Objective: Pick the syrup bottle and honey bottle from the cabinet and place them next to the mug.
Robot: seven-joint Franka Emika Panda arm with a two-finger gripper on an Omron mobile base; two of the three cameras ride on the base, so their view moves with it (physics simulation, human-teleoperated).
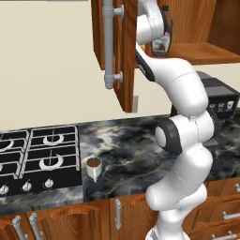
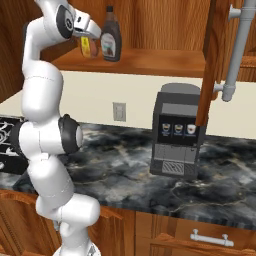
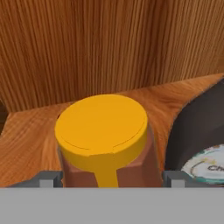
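Gripper [image 3: 112, 177] is clamped around the honey bottle [image 3: 105, 144] up on the cabinet [image 2: 150, 60] shelf.

In the hand view the two fingertips [image 3: 48, 178] sit tight against either side of the bottle's reddish-brown body just under the orange-yellow cap, so it's closed on it. The honey bottle stands upright near the left end of the shelf, with the syrup bottle [image 2: 111, 35] just beside it, toward the shelf's middle. Cabinet door [image 1: 115, 51] hangs open. Down on the counter [image 1: 131, 145], the mug [image 1: 93, 168] sits near the front edge, right next to the stove [image 1: 37, 159]. A coffee machine [image 2: 177, 132] stands further along, toward the back edge.
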